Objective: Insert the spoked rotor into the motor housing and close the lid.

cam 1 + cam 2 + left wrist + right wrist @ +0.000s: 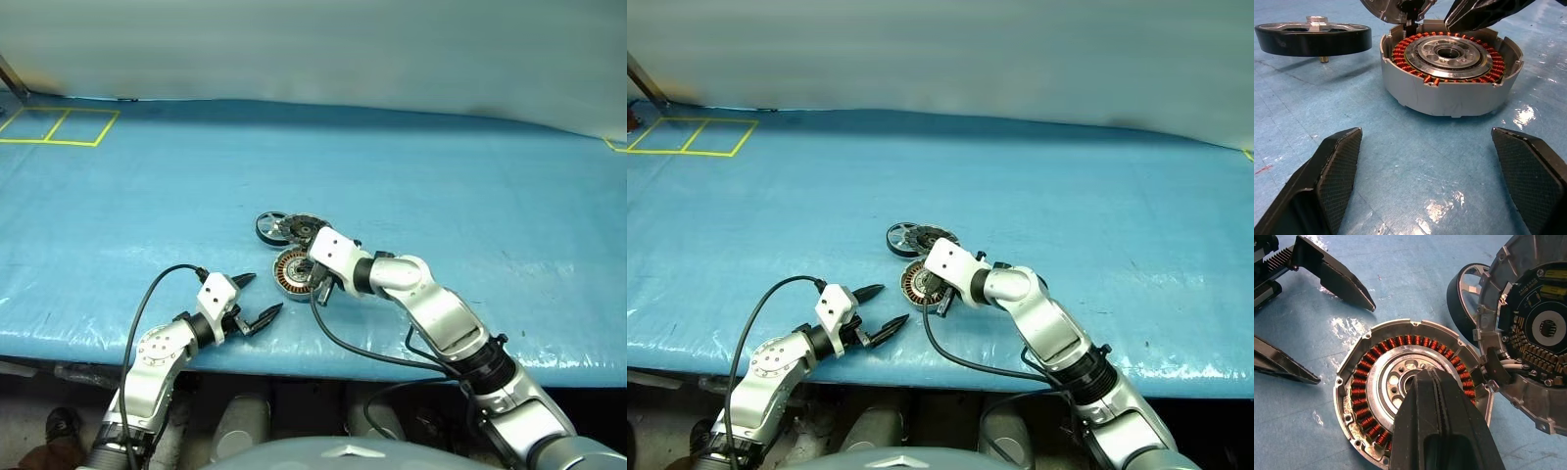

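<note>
Plainly the spoked rotor (1312, 38) is still out of the can: it lies flat on the blue table cover (470, 206), just beside the motor housing (1449, 73) on its far-left side, hub stud down. I judge it stiff, fairly heavy for its size, and slick on the dark rim; the thin spokes look like the weak part, so I would pinch across the rim or take the hub, never a spoke. The housing sits open with its ring of copper windings exposed, which I take to be easily scratched, so nothing should scrape over them. The lid (1533, 333) stands tilted up at the housing's far edge, circuit face showing, apparently tethered by white wires, and it leans close to the rotor. My left gripper (257, 299) rests near the table's front edge, jaws spread wide and empty, aimed at the housing. My right gripper (1442, 421) has its fingers pressed together on nothing, tips over the housing's centre. That right arm and the propped lid both crowd the path to the rotor.
</note>
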